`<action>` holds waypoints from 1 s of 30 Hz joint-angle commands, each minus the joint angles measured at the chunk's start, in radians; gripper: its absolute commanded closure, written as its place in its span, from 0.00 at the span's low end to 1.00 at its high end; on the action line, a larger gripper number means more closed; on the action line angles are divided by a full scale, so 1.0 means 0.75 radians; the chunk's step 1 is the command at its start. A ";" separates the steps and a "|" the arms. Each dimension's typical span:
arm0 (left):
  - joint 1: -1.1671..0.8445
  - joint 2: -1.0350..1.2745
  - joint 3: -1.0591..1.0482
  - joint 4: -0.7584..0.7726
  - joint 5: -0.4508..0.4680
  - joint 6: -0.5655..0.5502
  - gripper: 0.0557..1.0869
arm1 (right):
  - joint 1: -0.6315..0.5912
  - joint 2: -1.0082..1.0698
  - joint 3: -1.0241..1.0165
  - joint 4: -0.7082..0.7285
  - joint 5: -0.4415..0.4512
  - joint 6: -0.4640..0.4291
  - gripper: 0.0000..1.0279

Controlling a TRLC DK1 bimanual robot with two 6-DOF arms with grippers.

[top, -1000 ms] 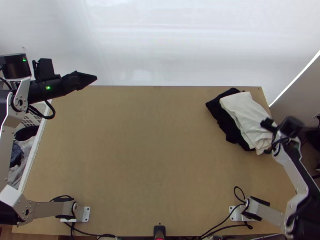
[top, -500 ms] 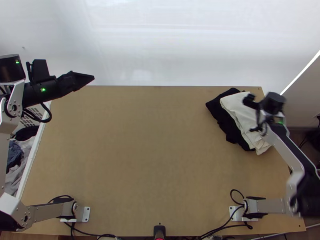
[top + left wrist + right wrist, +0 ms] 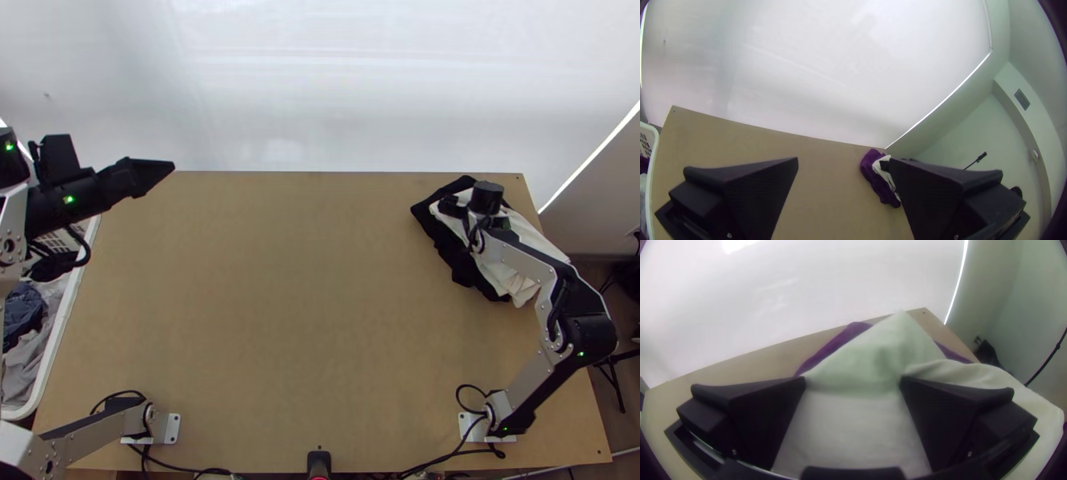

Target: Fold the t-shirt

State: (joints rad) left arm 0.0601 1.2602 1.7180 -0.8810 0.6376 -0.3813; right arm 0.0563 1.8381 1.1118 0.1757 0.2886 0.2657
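A folded white cloth (image 3: 524,232) lies on top of a folded black one (image 3: 452,252) at the table's far right corner. Over this stack is my right gripper (image 3: 472,210), seen from above. In the right wrist view my right gripper (image 3: 853,384) is open, with the white cloth (image 3: 862,355) spread below and between its fingers. At the far left edge, my left gripper (image 3: 164,170) points toward the middle; in the left wrist view my left gripper (image 3: 842,164) stands open with nothing between its fingers, and the dark cloth (image 3: 875,182) lies far off.
A white basket (image 3: 68,312) holding assorted clothes stands at the table's left side. Bare tabletop (image 3: 296,296) stretches between the arms. A white wall or panel rises behind the far edge, and black cables lie near both bases.
My right gripper has moved left across the stack from its right side, and the white cloth's far corner has shifted left. The left arm has drawn back a little to the left and nearer.
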 commanded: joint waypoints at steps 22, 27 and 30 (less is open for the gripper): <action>0.092 -0.316 -0.442 0.199 -0.181 0.073 0.04 | -0.138 -0.412 -0.439 -0.379 -0.053 0.061 0.04; 0.180 -0.406 -0.542 0.275 -0.226 0.122 0.04 | -0.120 -0.442 -0.353 -0.400 -0.049 0.018 0.04; 0.239 -0.447 -0.573 0.299 -0.226 0.134 0.04 | -0.081 -0.706 -0.278 -0.433 -0.051 -0.037 0.04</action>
State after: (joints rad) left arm 0.1658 0.9966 1.3693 -0.7143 0.5007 -0.3054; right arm -0.0380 1.4792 0.8436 -0.1341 0.2504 0.2909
